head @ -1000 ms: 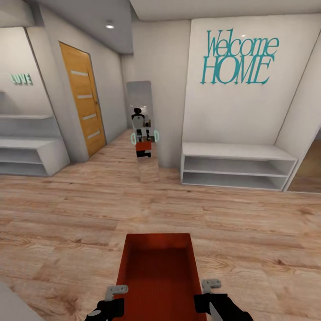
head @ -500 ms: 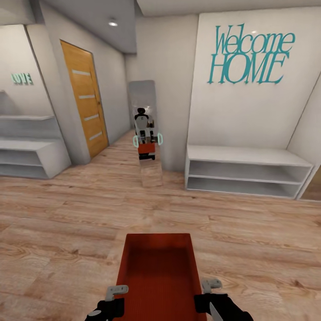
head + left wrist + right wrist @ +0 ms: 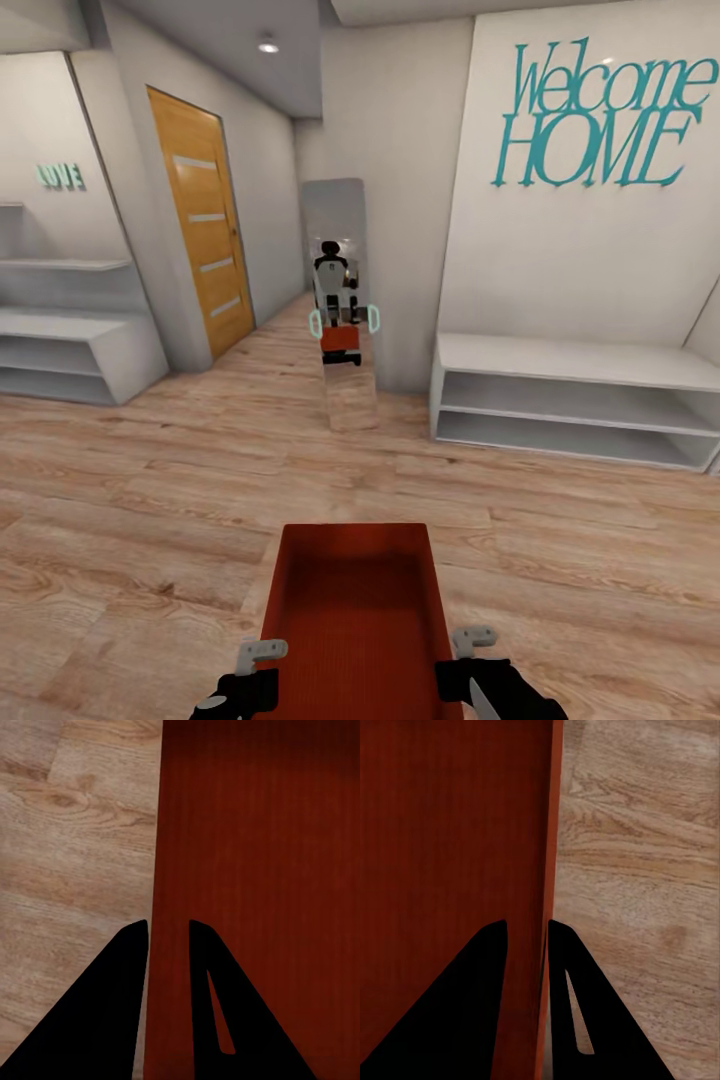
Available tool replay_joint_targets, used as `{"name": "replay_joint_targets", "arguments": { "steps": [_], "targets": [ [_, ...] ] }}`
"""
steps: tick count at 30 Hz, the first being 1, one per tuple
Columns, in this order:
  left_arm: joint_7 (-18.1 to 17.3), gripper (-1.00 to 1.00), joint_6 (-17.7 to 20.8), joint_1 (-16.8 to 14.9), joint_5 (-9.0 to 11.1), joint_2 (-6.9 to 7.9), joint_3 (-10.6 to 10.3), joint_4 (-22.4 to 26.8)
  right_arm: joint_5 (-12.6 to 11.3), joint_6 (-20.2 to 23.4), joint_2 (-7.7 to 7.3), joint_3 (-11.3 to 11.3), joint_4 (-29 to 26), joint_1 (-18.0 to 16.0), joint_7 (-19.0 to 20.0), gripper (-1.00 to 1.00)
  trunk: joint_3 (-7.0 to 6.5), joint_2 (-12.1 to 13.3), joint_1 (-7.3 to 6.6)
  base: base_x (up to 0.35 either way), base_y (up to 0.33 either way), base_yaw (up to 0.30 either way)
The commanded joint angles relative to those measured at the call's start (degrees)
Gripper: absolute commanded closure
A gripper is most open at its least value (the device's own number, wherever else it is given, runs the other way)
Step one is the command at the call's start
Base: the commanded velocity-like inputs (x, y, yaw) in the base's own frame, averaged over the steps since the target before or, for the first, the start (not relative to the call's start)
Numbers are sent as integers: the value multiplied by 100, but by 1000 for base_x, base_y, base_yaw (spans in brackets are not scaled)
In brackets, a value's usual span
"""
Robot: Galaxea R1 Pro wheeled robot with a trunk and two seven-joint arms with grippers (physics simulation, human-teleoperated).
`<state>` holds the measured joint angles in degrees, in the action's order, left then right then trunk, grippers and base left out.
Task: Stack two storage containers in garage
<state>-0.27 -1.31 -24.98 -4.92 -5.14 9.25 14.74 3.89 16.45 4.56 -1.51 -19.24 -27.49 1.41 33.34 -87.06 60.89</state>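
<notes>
One orange-red storage container (image 3: 355,610) hangs low in front of me over light wood plank flooring, open top up and nothing inside it. My left gripper (image 3: 262,655) is shut on its left wall and my right gripper (image 3: 473,640) on its right wall, both near the end closest to me. In the left wrist view the gripper (image 3: 169,926) straddles the rim of the container (image 3: 262,870). The right wrist view has the gripper (image 3: 526,924) pinching the thin wall of the container (image 3: 450,832) in the same way.
A tall mirror (image 3: 340,300) leans against the wall corner ahead and reflects me with the bin. A wooden door (image 3: 205,240) stands to its left along a passage. Low white shelf benches sit at the right (image 3: 570,395) and the left (image 3: 70,345).
The whole picture has shifted right and the mirror, door and benches look slightly larger: the camera has moved. The container and both grippers keep their place in the view.
</notes>
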Motion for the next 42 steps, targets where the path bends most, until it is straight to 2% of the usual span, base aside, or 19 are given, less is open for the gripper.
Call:
{"name": "replay_joint_targets", "arguments": {
  "steps": [1, 12, 42],
  "targets": [
    [-114, 100, 26, -6, -29, 4, -11, -25, -108, 34, -201, 177, -27, -2, 70, 100, 5, -3, 3, 343, 0, 9],
    [-114, 100, 26, -6, -27, 4, -11, -25, -108, 34, -201, 182, -27, -2, 70, 100, 5, -3, 3, 343, 0, 114],
    [-114, 100, 26, -6, -34, 4, -11, -26, -108, 34, -201, 178, -27, -2, 68, 100, 5, -3, 3, 343, 0, 203]
  ]
}}
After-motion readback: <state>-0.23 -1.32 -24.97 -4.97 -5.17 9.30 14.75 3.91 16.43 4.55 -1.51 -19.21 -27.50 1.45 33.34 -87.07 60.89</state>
